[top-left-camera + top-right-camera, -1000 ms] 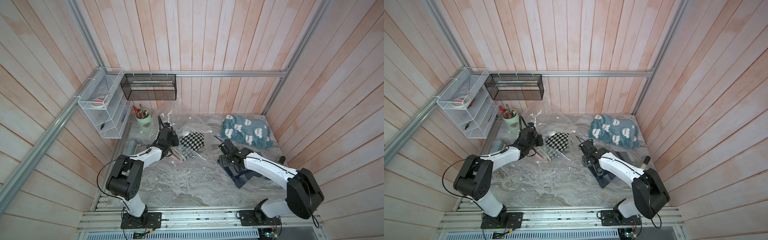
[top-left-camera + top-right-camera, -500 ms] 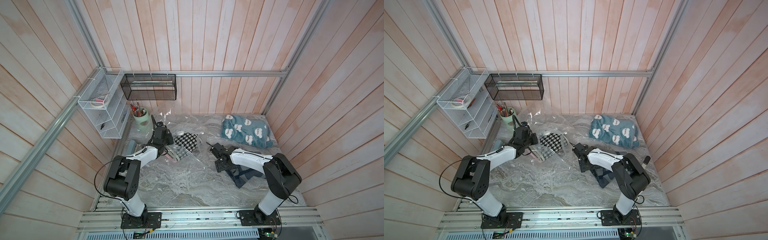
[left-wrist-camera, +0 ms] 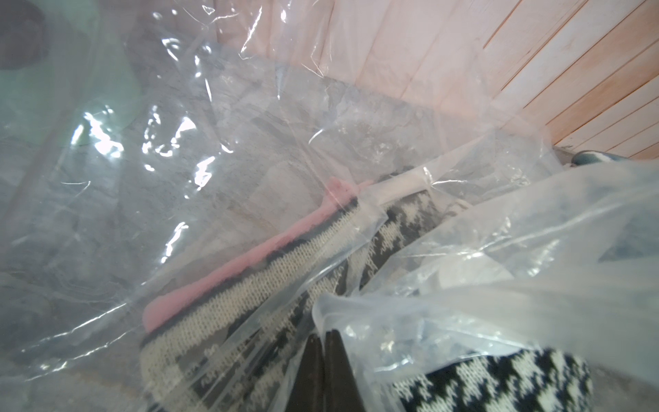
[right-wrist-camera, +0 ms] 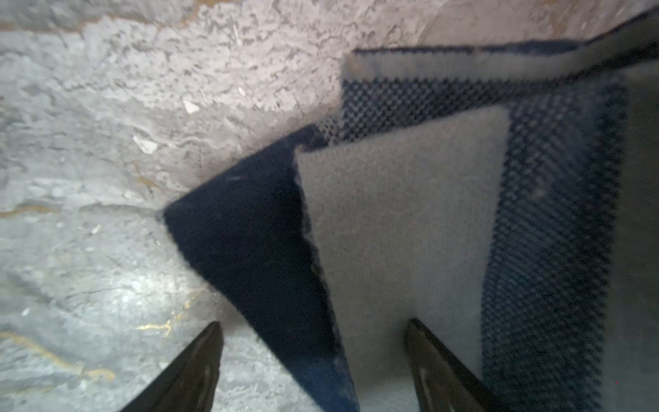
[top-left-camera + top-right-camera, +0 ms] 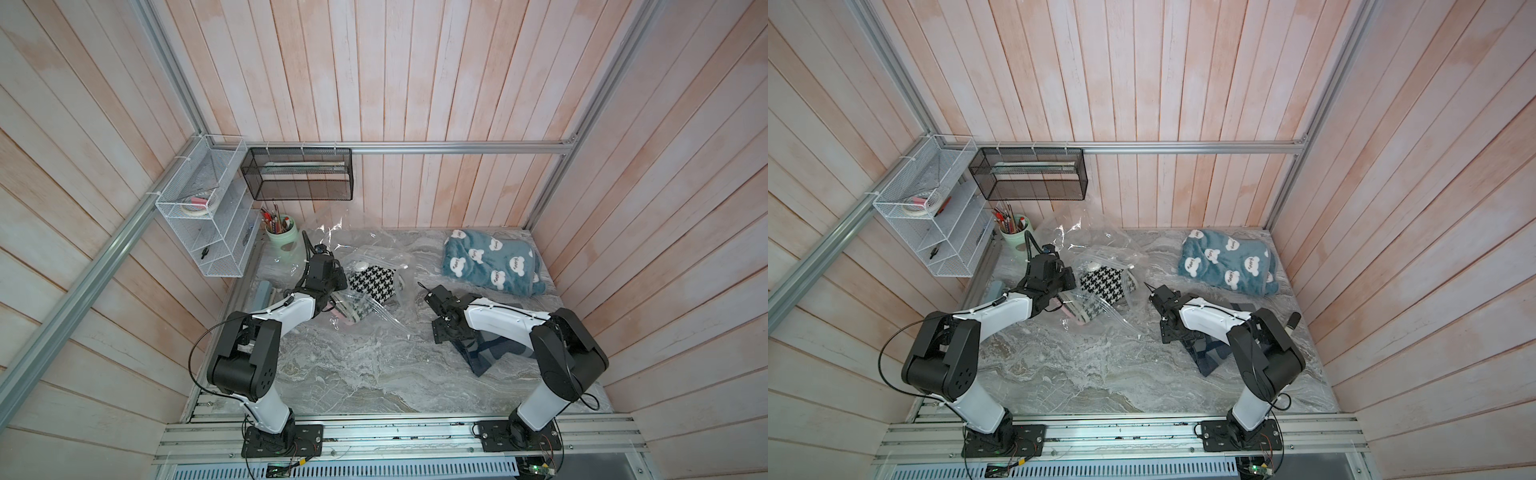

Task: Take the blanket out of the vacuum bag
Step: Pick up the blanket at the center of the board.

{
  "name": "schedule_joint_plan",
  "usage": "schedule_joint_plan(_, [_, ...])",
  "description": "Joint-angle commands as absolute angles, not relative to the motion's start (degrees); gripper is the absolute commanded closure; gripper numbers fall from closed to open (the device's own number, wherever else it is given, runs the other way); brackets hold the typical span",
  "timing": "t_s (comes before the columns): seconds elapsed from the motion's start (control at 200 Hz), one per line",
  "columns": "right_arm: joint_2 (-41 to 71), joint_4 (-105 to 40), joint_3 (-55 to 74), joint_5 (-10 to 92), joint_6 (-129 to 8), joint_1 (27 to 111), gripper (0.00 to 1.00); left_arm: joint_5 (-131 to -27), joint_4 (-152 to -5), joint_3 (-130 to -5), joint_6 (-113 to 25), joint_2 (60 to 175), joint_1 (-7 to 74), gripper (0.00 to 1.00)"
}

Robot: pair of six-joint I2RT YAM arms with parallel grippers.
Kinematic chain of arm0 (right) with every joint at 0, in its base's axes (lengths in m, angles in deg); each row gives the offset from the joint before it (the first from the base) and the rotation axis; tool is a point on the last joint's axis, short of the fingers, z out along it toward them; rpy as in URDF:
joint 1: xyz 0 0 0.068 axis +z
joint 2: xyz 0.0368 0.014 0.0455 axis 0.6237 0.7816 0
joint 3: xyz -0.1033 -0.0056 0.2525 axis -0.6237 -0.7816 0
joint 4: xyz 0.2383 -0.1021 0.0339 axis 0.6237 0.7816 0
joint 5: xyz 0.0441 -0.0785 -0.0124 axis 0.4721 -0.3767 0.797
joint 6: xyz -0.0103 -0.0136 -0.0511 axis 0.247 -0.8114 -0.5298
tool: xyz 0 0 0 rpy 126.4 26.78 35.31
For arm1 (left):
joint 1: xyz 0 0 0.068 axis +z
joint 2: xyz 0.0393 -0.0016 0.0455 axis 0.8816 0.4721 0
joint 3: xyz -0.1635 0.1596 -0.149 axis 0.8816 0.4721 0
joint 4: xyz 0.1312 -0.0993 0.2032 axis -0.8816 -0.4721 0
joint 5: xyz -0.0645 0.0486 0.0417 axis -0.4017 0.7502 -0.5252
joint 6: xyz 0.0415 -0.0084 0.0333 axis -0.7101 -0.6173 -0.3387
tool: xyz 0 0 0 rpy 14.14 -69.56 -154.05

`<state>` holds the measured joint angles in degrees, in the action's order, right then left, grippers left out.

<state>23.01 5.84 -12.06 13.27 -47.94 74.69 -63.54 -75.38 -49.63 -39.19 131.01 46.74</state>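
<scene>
Right pincer: hanging spread open above a folded navy-and-grey woven blanket, gripping nothing.
Left pincer: clenching film of the clear crinkly plastic vacuum bag.
Bag: lying on the counter, holding a black-and-white houndstooth knit blanket.
Far corner: teal fleece blanket lying loose, its lettering unreadably small.
Mint cup: holding pens.

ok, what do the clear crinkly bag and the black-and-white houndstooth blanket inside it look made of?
Clear crinkly bag: thin glossy plastic film, by its see-through creases and glare. Black-and-white houndstooth blanket: knitted yarn, matte; stitch rows show in the left wrist view. Fibre type unclear.
</scene>
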Motion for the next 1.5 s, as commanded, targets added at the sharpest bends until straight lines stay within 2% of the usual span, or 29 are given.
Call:
schedule_joint_plan(0.0, [25.60,6.30,-16.73,18.06,-48.08,73.32,0.24,-63.46,-75.34,-48.44,-39.58,130.42,47.42,1.00])
schedule_joint_plan(0.1, [26.10,5.51,-17.79,18.37,-48.86,71.97,0.28,-63.74,-75.21,-48.36,-39.67,130.30,47.45,1.00])
schedule_joint_plan(0.305, [26.55,5.10,-18.61,17.40,-49.60,69.78,0.28,-63.80,-75.29,-48.16,-39.94,129.91,47.42,1.00])
schedule_joint_plan(0.39, [26.08,3.61,-19.08,18.66,-50.38,68.34,0.32,-64.00,-75.31,-48.04,-39.85,129.91,47.46,1.00])
schedule_joint_plan(0.465, [26.38,1.62,-19.62,21.35,-51.16,67.25,0.46,-64.09,-75.40,-48.09,-39.90,129.83,47.42,1.00])
schedule_joint_plan(0.56, [27.80,0.20,-19.84,22.99,-51.68,67.04,0.71,-63.96,-75.51,-48.05,-40.10,129.49,47.43,1.00])
schedule_joint_plan(0.635, [28.73,-0.29,-19.97,23.60,-51.80,67.23,0.81,-63.74,-75.55,-48.10,-40.35,129.24,47.43,1.00])
schedule_joint_plan(0.715, [28.96,-1.11,-20.19,24.42,-51.97,67.42,1.00,-63.65,-75.55,-48.01,-40.49,129.02,47.42,1.00])
schedule_joint_plan(0.94, [26.59,-3.32,-18.17,28.06,-52.64,68.31,1.00,-63.67,-75.60,-48.08,-40.53,129.03,47.46,1.00])
schedule_joint_plan(1.15, [15.02,-7.33,-13.73,38.10,-53.56,67.19,1.00,-63.92,-75.43,-47.92,-40.51,128.90,47.42,1.00])
schedule_joint_plan(1.495, [0.69,-16.57,-11.71,54.42,-47.75,59.82,1.00,-64.77,-74.45,-47.17,-40.13,128.94,47.47,1.00])
